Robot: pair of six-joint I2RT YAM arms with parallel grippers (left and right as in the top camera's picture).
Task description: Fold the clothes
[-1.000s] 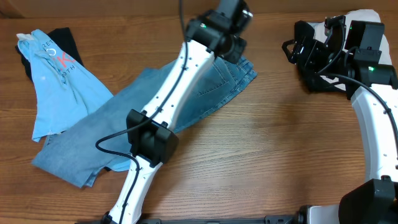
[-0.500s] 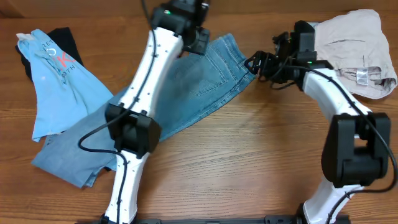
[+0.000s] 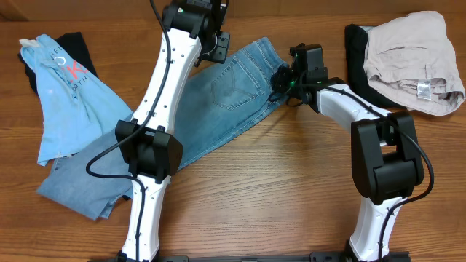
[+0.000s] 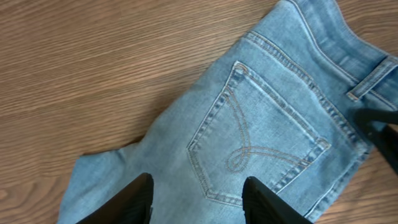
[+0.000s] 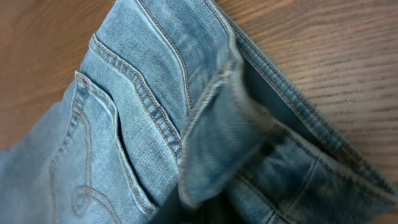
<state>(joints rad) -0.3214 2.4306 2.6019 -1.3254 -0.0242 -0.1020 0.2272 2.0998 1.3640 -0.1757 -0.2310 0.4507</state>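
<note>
On the brown wooden table, the long light-blue denim jeans are spread out on a slant. The right gripper has been brought in. A second ago it was well away from the jeans. Half a second ago it was just beside their waist end, and now that end is touched by it. The left gripper has been moved to the left, so more of the seat is now seen.

The left gripper is held about half open over the jeans. Its two dark fingers are seen with bare denim between them, and nothing is held. The right gripper is nearly closed on the waistband.

A stitched back pocket with a curly swirl in tan thread is seen on the jeans. The thick waistband is folded over at the right gripper.

A pale-blue printed T-shirt is laid against the leg end of the jeans, partly on a black garment. Crumpled beige trousers are piled well apart from the waist end of the jeans, on a second black garment.

A red "K" can be read on the T-shirt. The white letters by it are too small to read. A white label is seen on the beige trousers, and its print cannot be read.
</note>
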